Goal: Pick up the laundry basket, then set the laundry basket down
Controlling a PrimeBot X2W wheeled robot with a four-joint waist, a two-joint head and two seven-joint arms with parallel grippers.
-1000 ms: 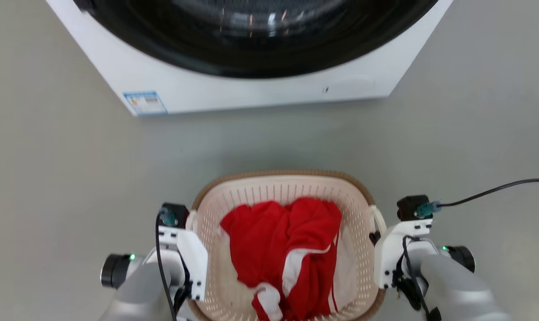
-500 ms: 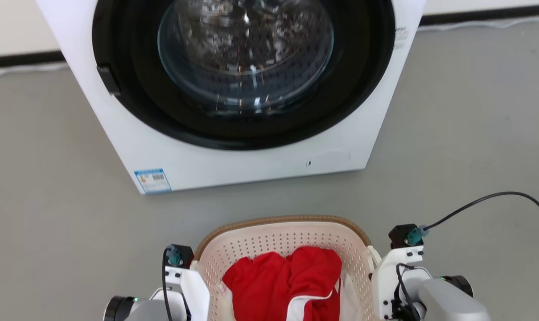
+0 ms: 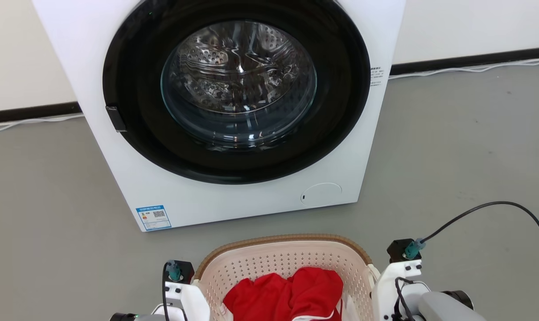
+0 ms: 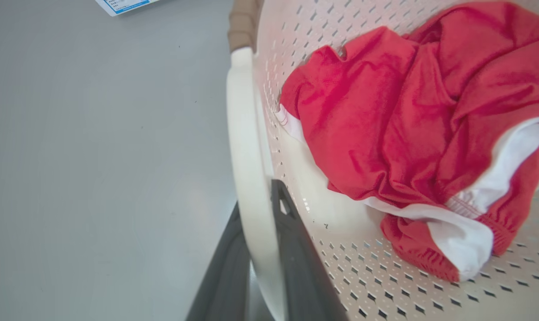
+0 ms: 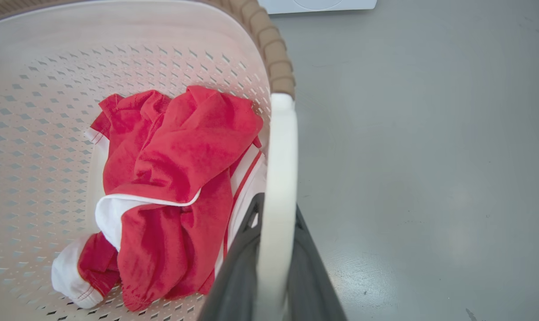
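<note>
1. White left handle is clamped tight in the left pincer.
2. The laundry basket is between the pincers, in front of the washing machine, with a red garment inside.
3. Same deal for the right pincer, clamped on the right handle.

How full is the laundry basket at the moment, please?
Partly full: a crumpled red-and-white garment lies in the laundry basket, whose perforated walls are mostly bare.

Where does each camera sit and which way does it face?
Head view: on the head, facing forward and down at washing machine and laundry basket; left wrist, right wrist at bottom.
Left wrist view: on left wrist, along left fingers clamping a white handle.
Right wrist view: on right wrist, along right fingers clamping the other handle.
All share the red garment.
</note>
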